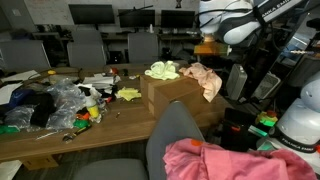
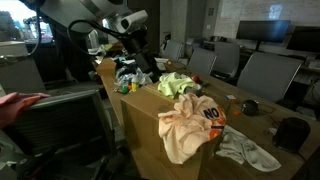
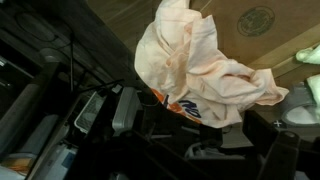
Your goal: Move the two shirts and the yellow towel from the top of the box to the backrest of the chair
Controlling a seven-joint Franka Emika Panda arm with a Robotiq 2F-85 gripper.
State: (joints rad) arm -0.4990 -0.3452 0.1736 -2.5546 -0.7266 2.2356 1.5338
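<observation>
A heap of clear plastic bags and small colourful items (image 1: 55,100) is lying on the long wooden table (image 1: 100,135), left of the brown cardboard box (image 1: 168,95). The crumpled yellow-green towel (image 1: 162,71) is resting on the box's top, towards its left side in an exterior view. In front of the box, the grey padded chair backrest (image 1: 176,130) is standing upright. The peach-coloured shirt (image 1: 206,80) is hanging over the box's right edge. In an exterior view it (image 2: 188,125) is draping down the box's near face, showing a dark printed patch. In the wrist view it (image 3: 200,65) is filling the middle, with the box top behind it. A bright pink shirt (image 1: 215,160) is lying in front of the box, just right of the backrest. Above the box's right edge, the gripper (image 1: 209,47) is hovering over the peach shirt without touching it. Its fingers are apart. The white robot arm (image 1: 240,20) is extending away to the right.
</observation>
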